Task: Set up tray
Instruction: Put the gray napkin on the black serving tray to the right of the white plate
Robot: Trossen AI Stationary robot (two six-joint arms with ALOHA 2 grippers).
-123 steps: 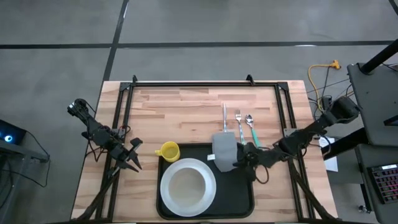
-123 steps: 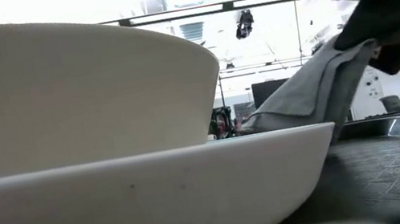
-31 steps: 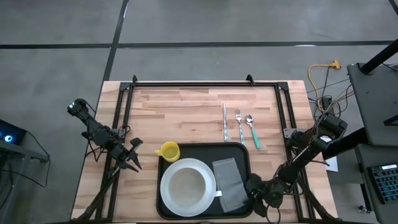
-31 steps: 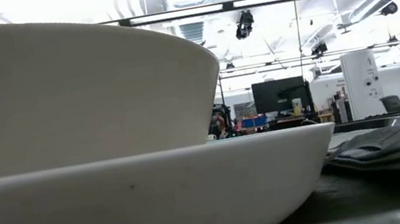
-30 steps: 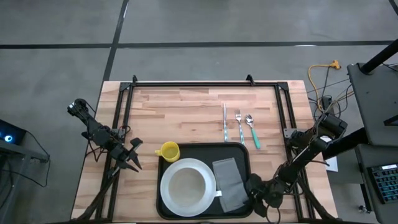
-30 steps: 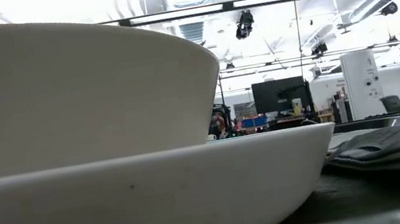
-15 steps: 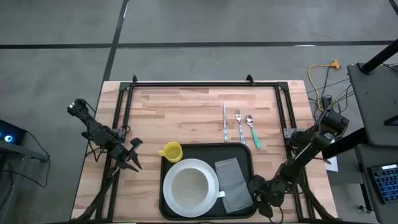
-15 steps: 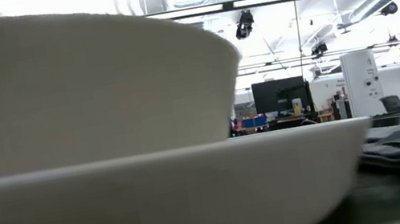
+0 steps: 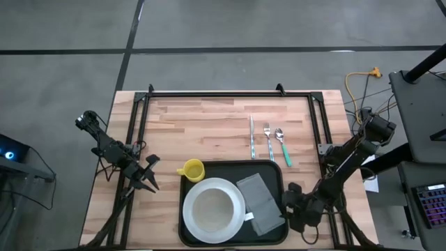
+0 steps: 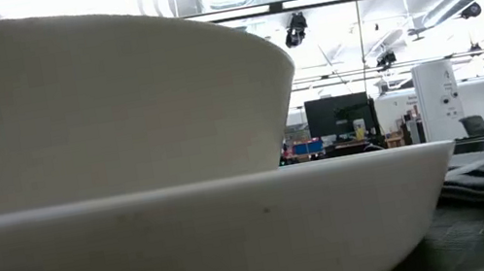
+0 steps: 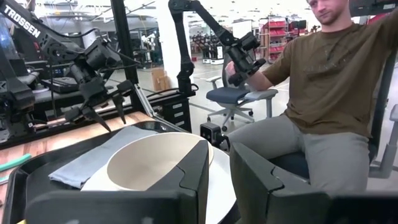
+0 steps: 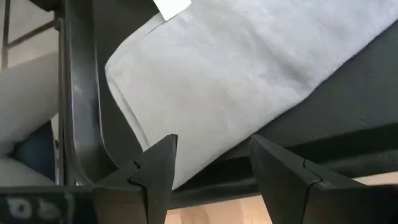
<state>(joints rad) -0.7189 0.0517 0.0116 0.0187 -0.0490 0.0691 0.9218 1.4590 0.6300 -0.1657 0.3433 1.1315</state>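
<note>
Laying the napkin: jaws off the cloth, cutlery not yet on the tray

Left to right across the surface [image 9: 209, 118].

- Left gripper [image 9: 148, 183] parked at the left edge, well apart from everything, jaws slightly open, holding nothing. Waiting.
- Yellow cup [image 9: 189, 169] stands on the tray, in its far-left corner.
- Tray [image 9: 275, 169] lies at the near middle of the surface. On it: white plate [image 9: 198, 226] with a white bowl [image 9: 212, 209] sitting in it, on the tray's left half.
- Grey napkin [image 9: 259, 202] lies flat on the tray's right half, slightly skewed, just beside the plate. A small white tag shows at its plate-side edge.
- Knife [image 9: 251, 136], fork [image 9: 267, 139] and green-handled spoon [image 9: 282, 146] lie side by side on bare wood beyond the tray's far-right corner.
- Right gripper [image 9: 293, 206] low at the tray's right rim, jaws parted. In the right wrist view the napkin [image 12: 249, 81] lies past the fingertips [image 12: 163, 155], not between them; nothing held.

Judgement: napkin placement looks finished; the right arm is at the release end of that step. Cutlery remains outside the tray. Next move probably calls for the right arm to lift clear of the rim without dragging the cloth, then reach to the cutlery. Thin, flat pieces on wood: a low, square pinch needed.
</note>
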